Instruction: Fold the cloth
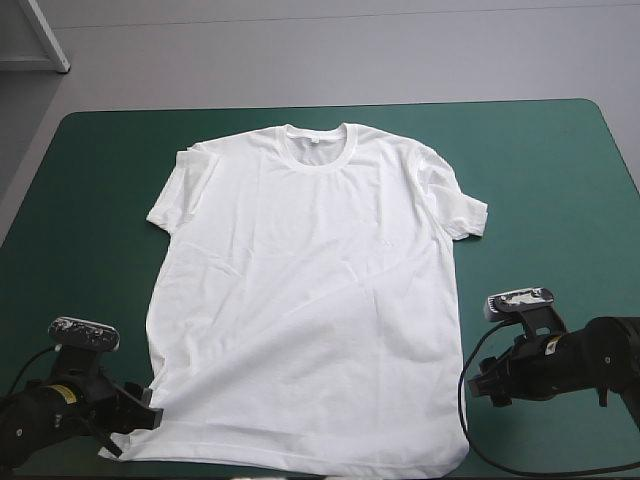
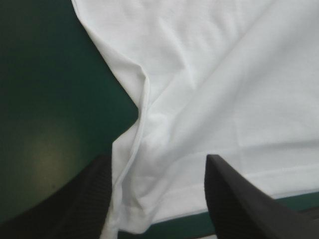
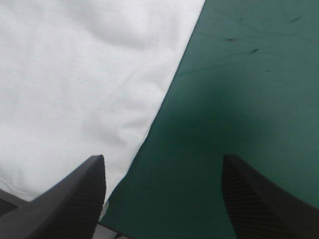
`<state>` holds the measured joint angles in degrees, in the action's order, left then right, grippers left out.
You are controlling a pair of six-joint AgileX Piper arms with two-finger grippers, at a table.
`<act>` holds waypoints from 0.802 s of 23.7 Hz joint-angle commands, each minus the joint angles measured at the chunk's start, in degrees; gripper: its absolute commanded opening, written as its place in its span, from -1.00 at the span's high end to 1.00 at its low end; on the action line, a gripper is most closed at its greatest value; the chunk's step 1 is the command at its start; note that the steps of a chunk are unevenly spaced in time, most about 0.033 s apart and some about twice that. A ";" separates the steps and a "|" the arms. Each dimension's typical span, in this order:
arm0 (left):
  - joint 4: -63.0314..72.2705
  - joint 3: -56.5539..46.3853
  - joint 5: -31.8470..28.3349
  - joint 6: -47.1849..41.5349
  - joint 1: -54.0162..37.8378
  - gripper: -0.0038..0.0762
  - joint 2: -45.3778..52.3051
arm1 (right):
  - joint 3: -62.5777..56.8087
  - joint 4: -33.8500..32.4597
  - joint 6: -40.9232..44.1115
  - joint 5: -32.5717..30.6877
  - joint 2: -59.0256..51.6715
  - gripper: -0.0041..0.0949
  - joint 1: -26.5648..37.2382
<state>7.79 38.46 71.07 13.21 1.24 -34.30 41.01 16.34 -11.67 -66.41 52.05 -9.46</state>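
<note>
White T-shirt (image 1: 310,280) flat | left claw (image 2: 157,159) spread at hem | right claw (image 3: 163,158) spread

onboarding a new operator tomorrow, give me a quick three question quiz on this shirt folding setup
1. Multiple choice: the T-shirt lies spread flat with its collar toward which table edge? A far, B near, C left.
2. True or false: the left claw is shut on the hem.
3. Short answer: what shows between the fingers of the right claw?

Key
1. A.
2. False: it stands open over the hem's near left corner.
3. The T-shirt's side edge and bare teal-green cover.
</note>
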 commanded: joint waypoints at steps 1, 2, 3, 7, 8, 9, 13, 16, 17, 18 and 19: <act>0.22 1.96 -7.11 -0.41 -0.13 -0.18 -1.59 | 1.31 1.56 -0.62 3.15 -0.62 -0.44 0.05; -0.05 2.40 -9.01 -0.70 -0.13 -0.18 -2.17 | 1.31 1.91 -0.62 3.54 -0.62 -0.44 0.05; -0.54 3.04 -11.11 -1.15 -0.13 -0.18 -3.24 | 1.31 2.15 -0.62 3.83 -0.62 -0.44 0.05; -1.81 9.21 -19.09 -1.53 -0.13 -0.17 -16.57 | 1.31 2.97 -0.62 5.39 -0.62 -0.44 0.05; -1.81 10.79 -20.80 -1.53 -0.13 -0.17 -21.04 | 1.31 2.97 -0.62 5.16 -0.62 -0.44 0.05; -1.81 13.02 -22.55 -1.53 -0.13 -0.17 -25.53 | 1.31 2.97 -0.62 5.05 -0.62 -0.44 0.05; -1.90 19.77 -27.74 -1.53 -0.13 -0.17 -39.75 | 1.31 2.97 -0.37 5.05 -0.62 -0.44 0.05; -2.61 23.69 -29.74 -1.53 -0.13 -0.17 -46.66 | 1.31 2.97 -0.23 5.03 -0.62 -0.44 0.05; -2.61 25.22 -30.31 -1.53 -0.13 -0.17 -49.66 | 1.31 2.97 -0.23 4.93 -0.62 -0.44 0.05; -2.61 27.17 -31.23 -1.53 -0.13 -0.17 -52.67 | 1.31 2.97 -0.23 4.93 -0.62 -0.44 0.05; -2.61 28.35 -31.85 -1.53 -0.13 -0.17 -55.06 | 1.31 2.97 -0.23 5.22 -0.62 -0.44 0.05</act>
<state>4.98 62.63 42.65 12.17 1.24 -87.08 40.96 18.19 -11.67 -62.52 52.05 -9.46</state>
